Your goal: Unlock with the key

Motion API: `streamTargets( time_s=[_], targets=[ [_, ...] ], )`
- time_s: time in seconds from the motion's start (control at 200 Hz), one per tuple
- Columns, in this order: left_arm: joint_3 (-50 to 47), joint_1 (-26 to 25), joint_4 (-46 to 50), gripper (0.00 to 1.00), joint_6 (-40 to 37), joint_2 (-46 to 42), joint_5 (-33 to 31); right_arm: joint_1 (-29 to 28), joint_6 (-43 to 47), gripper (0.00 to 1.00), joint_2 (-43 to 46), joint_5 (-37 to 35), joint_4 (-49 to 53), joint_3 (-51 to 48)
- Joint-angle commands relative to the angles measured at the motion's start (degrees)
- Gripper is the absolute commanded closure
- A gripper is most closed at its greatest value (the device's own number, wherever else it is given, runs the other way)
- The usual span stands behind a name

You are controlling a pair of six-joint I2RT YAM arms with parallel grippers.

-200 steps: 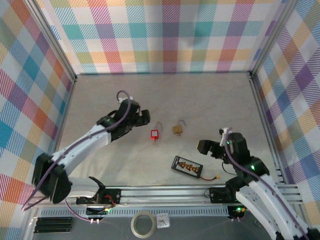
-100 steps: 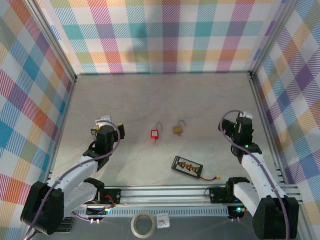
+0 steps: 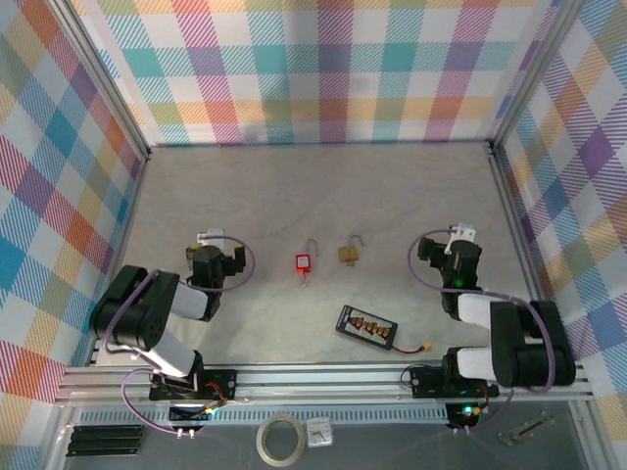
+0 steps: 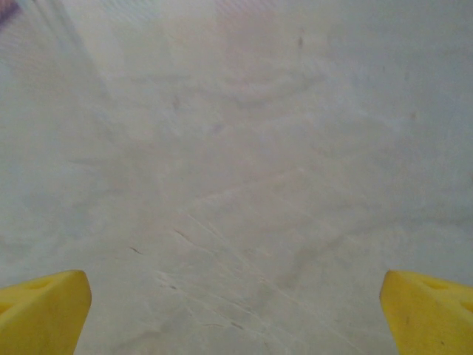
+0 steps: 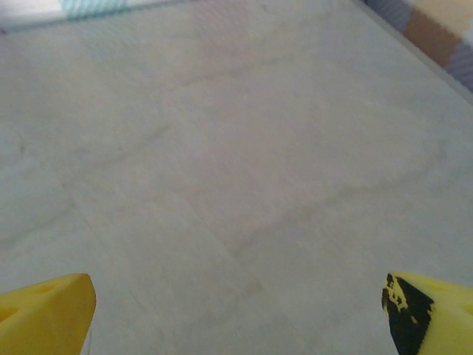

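Key [image 3: 306, 278] lies on your grey table [image 3: 294, 186], between the left gripper [image 4: 236, 314] and right gripper [image 5: 236, 310], both with jaws spread wide: a tiny silvery sliver at the red padlock's [image 3: 304, 261] lower edge.

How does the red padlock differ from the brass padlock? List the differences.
The red padlock has a red body; the brass padlock is yellow-gold. The red padlock lies left of the brass padlock. Its shackle looks longer than the brass padlock's. Both lie on the table, shackles pointing toward the far wall.
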State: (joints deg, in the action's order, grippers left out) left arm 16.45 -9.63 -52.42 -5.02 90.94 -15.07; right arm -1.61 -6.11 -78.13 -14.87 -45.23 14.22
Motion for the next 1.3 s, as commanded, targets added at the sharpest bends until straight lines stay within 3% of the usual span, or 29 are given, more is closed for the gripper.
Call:
streamTargets(
  time_s=[0.0,0.05,0.225,0.28,0.3,0.335,0.38,0.435,0.6,0.735,0.83,0.885,0.925,0.97,1.295],
  targets=[
    [5.9,4.1,0.2,0.0,1.2,-0.2,8.5,-1.3,3.8,0.01,-4.3,2.7,-13.9,0.7],
    [8.3,6.1,5.9,0.0,3.1,-0.6,11.5,-1.4,3.8,0.01,-4.6,2.6,-6.7,4.4],
    [8.0,6.6,5.0,0.0,3.3,-0.4,12.0,-1.2,1.3,0.01,-15.0,-1.8,29.7,29.1],
    [7.9,6.5,4.6,0.0,3.3,-0.3,12.1,-0.2,0.3,0.0,-20.8,0.0,40.0,37.6],
    [8.0,6.5,4.8,0.0,3.3,-0.4,12.0,-0.1,0.7,0.09,-21.6,1.2,41.5,38.8],
    [7.9,6.6,4.7,0.0,3.3,-0.3,12.0,-0.3,2.0,0.14,-18.5,2.7,36.5,34.8],
    [7.9,6.6,4.7,0.0,3.3,-0.4,12.1,0.1,2.0,0.0,-9.6,3.4,19.8,21.2],
    [8.0,6.6,4.7,0.0,3.3,-0.3,12.0,3.0,-2.0,0.01,-2.7,3.4,3.0,8.2],
    [7.8,6.5,4.6,0.0,3.3,-0.3,12.0,4.7,-3.5,0.01,-1.1,4.7,-2.7,4.1],
    [7.8,6.6,4.6,0.0,3.3,-0.4,12.0,4.1,-0.4,0.01,-3.9,9.7,-17.9,-2.5],
    [7.9,6.5,4.6,0.0,3.3,-0.4,12.1,1.2,4.8,0.01,-9.9,12.9,-19.7,0.3],
    [7.9,6.6,4.6,0.0,3.3,-0.4,12.1,-1.6,6.9,0.01,-8.5,9.4,-7.1,5.5],
    [7.8,6.6,4.6,0.0,3.3,-0.4,12.1,-1.5,5.7,0.01,-10.5,6.9,-5.5,8.3],
    [7.8,6.5,4.6,0.0,3.3,-0.3,12.1,0.9,3.8,0.01,-9.2,10.1,-1.4,9.2],
    [7.8,6.5,4.6,0.0,3.3,-0.3,12.1,1.0,4.0,0.01,-9.4,10.2,-3.0,8.6]
  ],
)
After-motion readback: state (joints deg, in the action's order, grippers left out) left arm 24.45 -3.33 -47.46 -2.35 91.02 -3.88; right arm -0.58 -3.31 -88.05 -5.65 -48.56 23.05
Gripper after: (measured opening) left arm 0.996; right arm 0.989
